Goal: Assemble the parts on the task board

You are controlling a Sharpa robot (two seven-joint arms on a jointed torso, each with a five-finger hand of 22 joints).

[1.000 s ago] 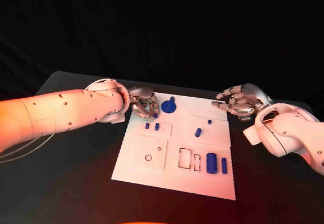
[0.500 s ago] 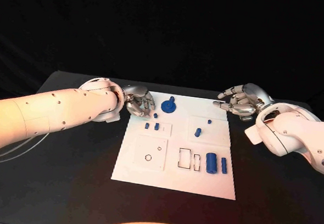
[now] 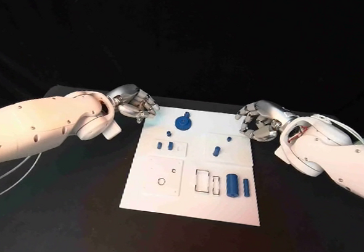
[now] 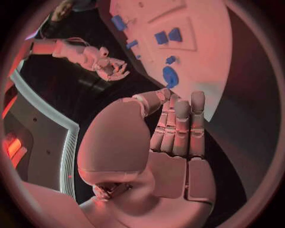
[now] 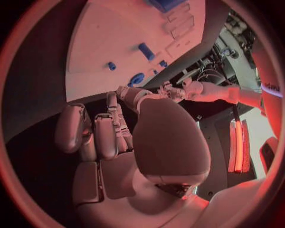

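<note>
Both hands off the task board, holding nothing.

Head view: the task board [image 3: 193, 193] runs lengthwise away from the robot, mid-table; blue parts [image 3: 231, 185] lie lengthwise along it. Left hand [image 3: 134, 103] and right hand [image 3: 258, 121] flank its far corners — fingers curled, above bare table.
Wrist views: fingers apart, nothing grasped.

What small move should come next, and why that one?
Probably bring the right hand in over the task board toward the small blue part at its right. Both hands sit off the board holding nothing, the right hand past the far right corner, and it is nearest that part.
</note>
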